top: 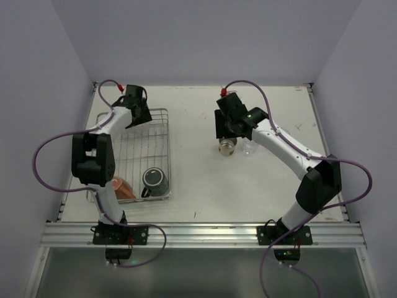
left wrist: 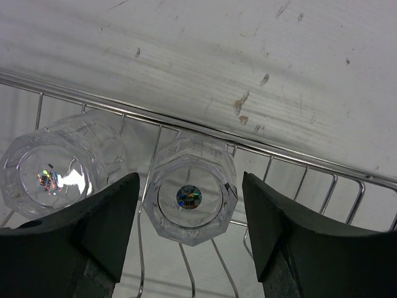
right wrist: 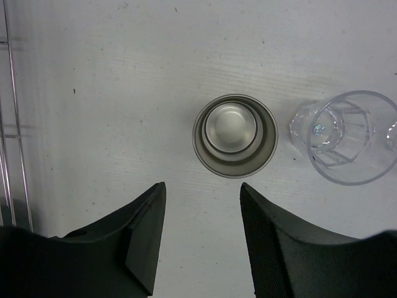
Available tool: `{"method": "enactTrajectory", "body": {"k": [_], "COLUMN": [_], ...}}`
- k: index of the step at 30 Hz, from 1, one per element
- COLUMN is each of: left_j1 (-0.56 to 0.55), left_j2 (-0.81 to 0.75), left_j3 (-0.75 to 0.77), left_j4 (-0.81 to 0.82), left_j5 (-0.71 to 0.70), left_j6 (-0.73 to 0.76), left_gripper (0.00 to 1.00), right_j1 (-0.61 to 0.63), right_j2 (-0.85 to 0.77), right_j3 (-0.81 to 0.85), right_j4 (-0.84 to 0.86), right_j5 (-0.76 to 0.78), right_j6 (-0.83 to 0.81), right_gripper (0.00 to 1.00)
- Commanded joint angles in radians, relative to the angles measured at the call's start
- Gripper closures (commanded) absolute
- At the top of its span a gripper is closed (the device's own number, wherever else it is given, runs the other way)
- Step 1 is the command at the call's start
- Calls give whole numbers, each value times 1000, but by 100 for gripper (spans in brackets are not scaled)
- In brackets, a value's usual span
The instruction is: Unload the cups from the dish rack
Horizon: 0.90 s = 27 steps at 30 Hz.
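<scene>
**A:** What does the overhead camera give?

**B:** The dish rack (top: 169, 155) sits on the left half of the table (top: 205, 186). At its near end are a dark mug (top: 154, 180) and an orange-red cup (top: 122, 188), the cup partly behind the left arm. The left fingers (top: 139, 114) hang over the rack's far end. The right fingers (top: 224, 127) hover near the table's middle, above a beige-brown cup (top: 227, 147). A clear glass (top: 249, 147) is just beside that cup, and both are outside the rack.

**A:** Can you tell from there how either pair stands?

**B:** No, I cannot tell from that height.

**A:** And the left wrist?

**B:** The left fingers (left wrist: 105, 230) are spread wide and hold nothing. Below them two glasses sit in the dish rack (left wrist: 186, 127), close to its rim wire, with bare table (left wrist: 248, 62) beyond. The middle glass (left wrist: 191, 197) lines up with the gap between the fingers, with no contact that I can see. The corner glass (left wrist: 53, 180) is just to its left. Each turns a base with a shiny sticker toward the camera.

**A:** Right wrist?

**B:** The right fingers (right wrist: 130, 242) are parted too, and empty. The beige-brown cup (right wrist: 234, 135) stands upright on the table (right wrist: 124, 74), mouth up, beyond the fingertips. The clear glass (right wrist: 344, 136) is just to its right. A strip of the dish rack (right wrist: 12, 124) shows at the left edge.
</scene>
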<state>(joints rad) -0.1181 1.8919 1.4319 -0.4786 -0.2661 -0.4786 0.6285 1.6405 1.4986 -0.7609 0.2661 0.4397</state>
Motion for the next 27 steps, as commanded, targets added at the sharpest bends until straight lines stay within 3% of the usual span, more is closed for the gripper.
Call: {"method": "enactTrajectory", "body": {"k": [1,4,7,8,10,18,21,25,27], "left_j1": [12,12,12,12,12,11,11,11,11], "left_j2": [7,16,10,6,-13,-218,-348,-497,-577], "left_j3": [44,53,56,55,55,27,-13,-53,-106], "left_j4": [47,49,51,51,46,6,6,30,98], "left_j5": [-39,-45,-42,-42,-41,-1,39,171,301], "left_j6": [20,24,28,31,34,41,49,51,38], "left_gripper": [30,40,62,78,100,100,100,100,100], "right_j1": [4,4,4,4,4,4,-3,-39,-64], "right_j2": [-34,-39,-50,-53,-56,-56,-54,-51,-61], "right_j3": [-14,-20,-29,-31,-29,3,26,35,19], "right_j4": [29,32,38,40,38,28,31,86,167], "right_j5": [-4,-7,-10,-10,-10,-25,-89,-331,-512], "right_j6": [-12,-9,-7,-7,-4,5,7,37,75], "right_gripper": [46,46,46,46,46,44,34,30,30]}}
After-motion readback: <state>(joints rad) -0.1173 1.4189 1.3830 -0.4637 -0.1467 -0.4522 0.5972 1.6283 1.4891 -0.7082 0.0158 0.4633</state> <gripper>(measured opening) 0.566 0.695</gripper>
